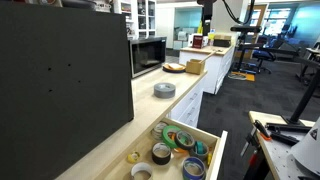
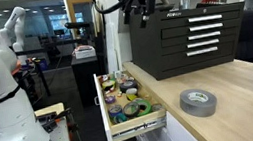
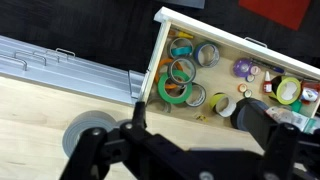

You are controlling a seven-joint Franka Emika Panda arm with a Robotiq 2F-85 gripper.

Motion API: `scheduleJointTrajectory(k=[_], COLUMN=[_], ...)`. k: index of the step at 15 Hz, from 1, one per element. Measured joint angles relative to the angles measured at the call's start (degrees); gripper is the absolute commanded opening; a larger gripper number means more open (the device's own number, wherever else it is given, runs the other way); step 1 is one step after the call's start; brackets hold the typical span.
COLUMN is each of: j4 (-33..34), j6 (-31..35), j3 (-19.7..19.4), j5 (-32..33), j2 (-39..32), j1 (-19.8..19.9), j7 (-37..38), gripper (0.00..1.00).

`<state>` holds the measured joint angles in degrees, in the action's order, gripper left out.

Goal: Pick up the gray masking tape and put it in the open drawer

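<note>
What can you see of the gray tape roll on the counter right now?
The gray tape roll is a wide ring, dull gray like duct tape, with a hollow core. It lies flat, hole up, on the light wooden counter. It is outside the open drawer, a short way from it. Nothing touches it but the counter. The claw hangs open, well above the counter.

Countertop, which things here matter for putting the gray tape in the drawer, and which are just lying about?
Job: gray masking tape, open drawer, gripper.
Lying about: microwave, black tool chest, tape rolls in the drawer.
</note>
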<state>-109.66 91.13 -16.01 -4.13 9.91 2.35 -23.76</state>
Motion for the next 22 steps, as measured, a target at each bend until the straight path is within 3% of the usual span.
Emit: scheduleJointTrajectory(k=[22], j4=[0.0], j6=[0.1], j3=[0.9], j5=[0.0], j2=[-0.3], j1=[0.6], j7=[-0.4], gripper=[1.0])
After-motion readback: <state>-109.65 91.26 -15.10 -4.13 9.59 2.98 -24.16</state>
